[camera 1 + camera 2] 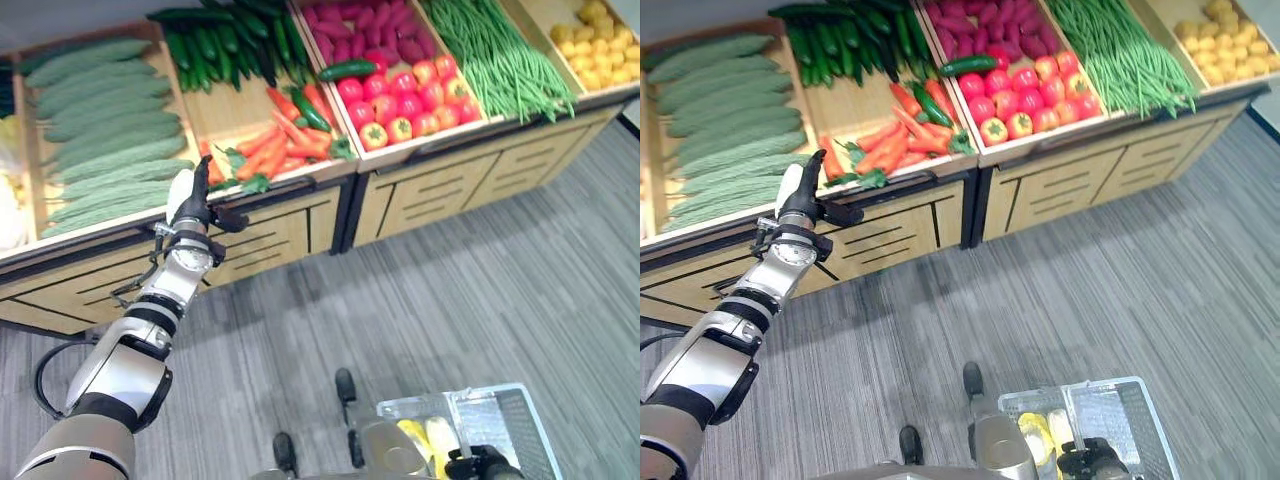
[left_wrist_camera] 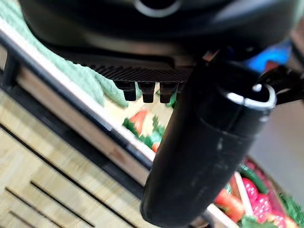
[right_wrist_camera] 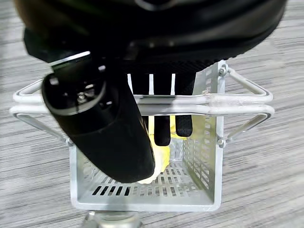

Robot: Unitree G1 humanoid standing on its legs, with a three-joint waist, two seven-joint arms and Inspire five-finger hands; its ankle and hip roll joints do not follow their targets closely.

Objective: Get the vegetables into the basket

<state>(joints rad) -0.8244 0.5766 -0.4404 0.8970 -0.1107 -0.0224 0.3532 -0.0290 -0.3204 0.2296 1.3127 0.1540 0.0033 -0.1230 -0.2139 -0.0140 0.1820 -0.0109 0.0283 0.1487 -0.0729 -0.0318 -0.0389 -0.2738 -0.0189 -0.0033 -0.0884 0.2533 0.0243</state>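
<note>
Now left hand (image 1: 190,205) near carrots (image 1: 265,150).

The basket (image 3: 204,142) is showing as pale perforated plastic with smooth wire handles (image 3: 237,102), faintly shining. The right hand (image 3: 109,128), curling round those handles, is looking like dark, glossy plastic. The left hand (image 1: 190,205) is showing a smooth white cover on its back and matt black fingers. The counter (image 1: 270,235) is presenting light wood with a visible grain and dark slots. The cucumbers (image 1: 105,130) are looking rough and matt green, the tomatoes (image 1: 405,100) glossy red, the carrots (image 1: 265,150) smooth orange. The floor (image 1: 480,290) is appearing as matt grey streaked carpet.
</note>
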